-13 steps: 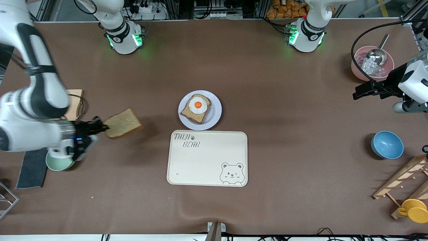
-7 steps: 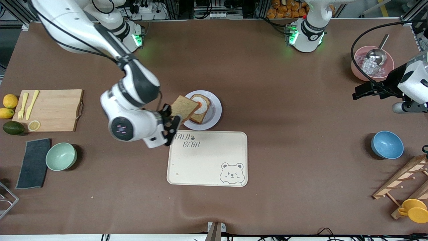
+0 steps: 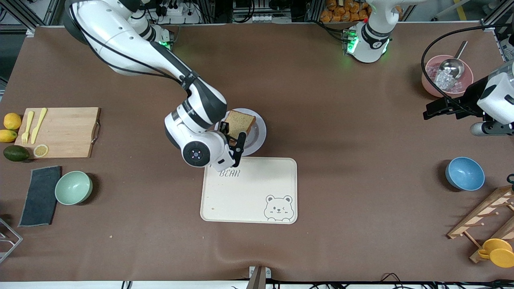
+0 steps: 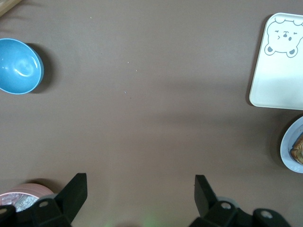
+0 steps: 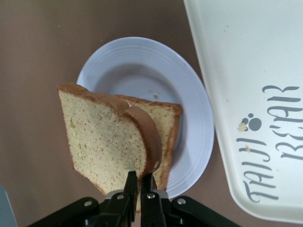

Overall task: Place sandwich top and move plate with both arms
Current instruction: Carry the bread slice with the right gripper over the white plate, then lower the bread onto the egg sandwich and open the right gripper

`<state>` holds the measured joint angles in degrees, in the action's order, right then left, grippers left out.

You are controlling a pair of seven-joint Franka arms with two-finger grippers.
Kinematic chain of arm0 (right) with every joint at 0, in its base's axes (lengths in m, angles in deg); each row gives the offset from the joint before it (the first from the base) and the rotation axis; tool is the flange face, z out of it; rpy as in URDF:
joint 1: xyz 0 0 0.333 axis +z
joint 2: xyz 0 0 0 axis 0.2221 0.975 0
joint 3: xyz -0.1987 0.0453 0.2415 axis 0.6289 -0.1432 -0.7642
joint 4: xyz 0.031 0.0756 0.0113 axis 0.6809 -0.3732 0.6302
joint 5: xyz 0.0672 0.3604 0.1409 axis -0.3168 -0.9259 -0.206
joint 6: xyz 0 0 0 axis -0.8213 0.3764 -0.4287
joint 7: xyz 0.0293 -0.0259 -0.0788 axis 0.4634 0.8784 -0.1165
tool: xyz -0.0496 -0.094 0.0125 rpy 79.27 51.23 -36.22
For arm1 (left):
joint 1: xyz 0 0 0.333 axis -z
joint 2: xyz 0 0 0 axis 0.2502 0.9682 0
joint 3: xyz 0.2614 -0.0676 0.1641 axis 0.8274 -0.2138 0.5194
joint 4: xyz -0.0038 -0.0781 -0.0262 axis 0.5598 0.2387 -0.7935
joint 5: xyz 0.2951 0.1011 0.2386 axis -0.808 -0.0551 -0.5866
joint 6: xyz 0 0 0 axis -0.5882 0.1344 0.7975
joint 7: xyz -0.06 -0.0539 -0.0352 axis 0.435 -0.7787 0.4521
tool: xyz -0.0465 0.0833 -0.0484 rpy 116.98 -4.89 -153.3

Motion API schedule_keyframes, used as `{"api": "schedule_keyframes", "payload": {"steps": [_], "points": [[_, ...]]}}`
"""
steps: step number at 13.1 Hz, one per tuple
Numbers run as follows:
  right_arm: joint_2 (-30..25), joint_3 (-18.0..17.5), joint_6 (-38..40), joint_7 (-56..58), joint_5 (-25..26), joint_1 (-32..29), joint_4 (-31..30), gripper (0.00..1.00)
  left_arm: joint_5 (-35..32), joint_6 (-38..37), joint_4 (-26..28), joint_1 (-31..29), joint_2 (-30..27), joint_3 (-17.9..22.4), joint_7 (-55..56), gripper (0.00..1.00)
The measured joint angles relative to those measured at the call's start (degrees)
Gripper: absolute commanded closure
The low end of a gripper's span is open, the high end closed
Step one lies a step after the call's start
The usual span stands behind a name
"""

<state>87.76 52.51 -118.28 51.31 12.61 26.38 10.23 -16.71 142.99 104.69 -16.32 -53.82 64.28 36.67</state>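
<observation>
While pinched at its crust edge by the right gripper [image 5: 138,187], tan bread slice [image 3: 239,121] over lavender plate [image 3: 260,132] looks soft, probably crushable; left gripper [image 4: 140,191] gapes empty

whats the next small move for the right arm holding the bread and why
Probably lower and open. The right gripper is shut on one edge of the plain tan bread slice, held over the second slice on the round lavender-white plate, so it looks lined up but not yet resting flat. The left gripper waits open over bare table near the blue bowl.
</observation>
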Motion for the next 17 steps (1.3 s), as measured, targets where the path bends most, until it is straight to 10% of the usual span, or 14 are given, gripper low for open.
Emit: {"api": "schedule_keyframes", "payload": {"steps": [14, 15, 17], "points": [[0.98, 2.88, -0.88, 0.05, 0.31, 0.75, 0.36, 1.00, 0.00, 0.00, 0.00, -0.01, 0.00, 0.02, 0.00, 0.00], [1.04, 2.92, -0.77, 0.05, 0.31, 1.10, 0.25, 0.84, 0.00, 0.00, 0.00, -0.01, 0.00, 0.02, 0.00, 0.00], [1.11, 2.98, -0.75, 0.05, 0.31, 1.42, -0.19, 0.00, 0.00, 0.00, 0.00, -0.01, 0.00, 0.02, -0.01, 0.00]]}}
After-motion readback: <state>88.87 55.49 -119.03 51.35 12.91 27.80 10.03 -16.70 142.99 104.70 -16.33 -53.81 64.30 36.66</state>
